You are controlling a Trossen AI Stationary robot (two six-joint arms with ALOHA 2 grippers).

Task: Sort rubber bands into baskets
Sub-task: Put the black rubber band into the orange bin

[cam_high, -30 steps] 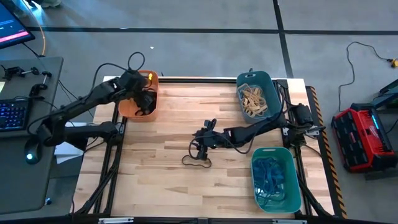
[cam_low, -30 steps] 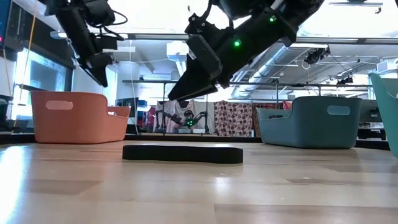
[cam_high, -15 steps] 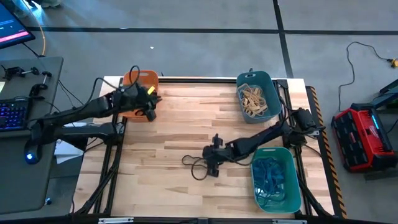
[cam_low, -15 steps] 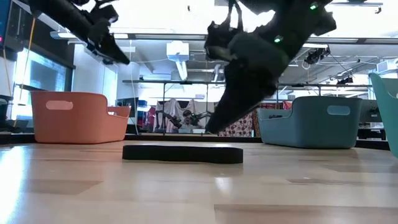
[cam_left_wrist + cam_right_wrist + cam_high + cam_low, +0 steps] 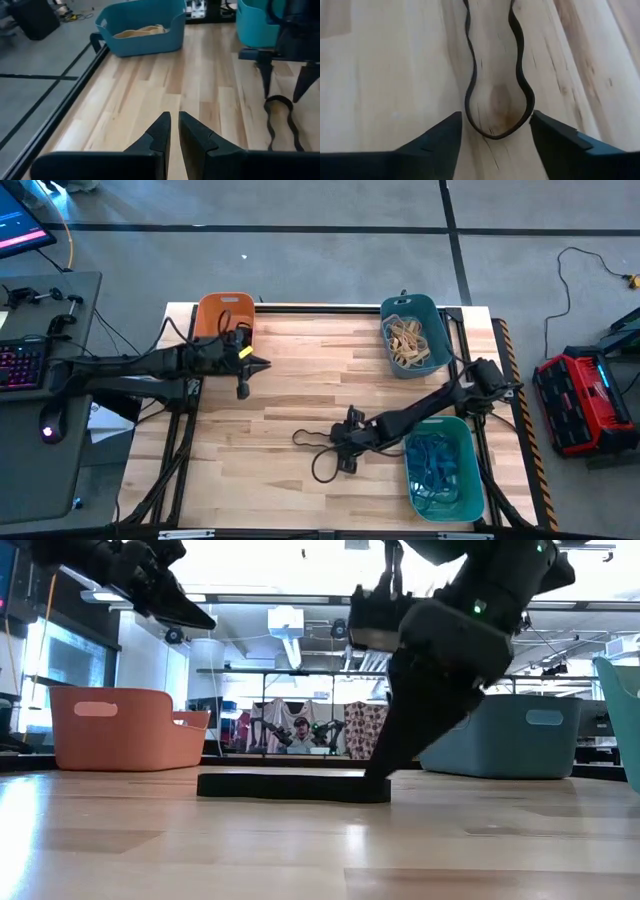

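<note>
- Green basket sits at the near right corner of the counter, blue rubber bands piled inside.
- Right gripper is low over the near middle of the counter, just left of the green basket. Jaws open, one finger on each side of the end of the black rubber band, not clamped on it.
- That black rubber band lies flat on the wood as a long wavy loop; nothing lifts it.
- Left gripper hangs above the far left part of the counter, just near of the orange basket. Jaws nearly closed, thin gap, holding nothing.
- Orange basket is at the far left corner; dark contents in it, can't tell what.
- Teal basket is at the far right corner, tan rubber bands inside.
</note>
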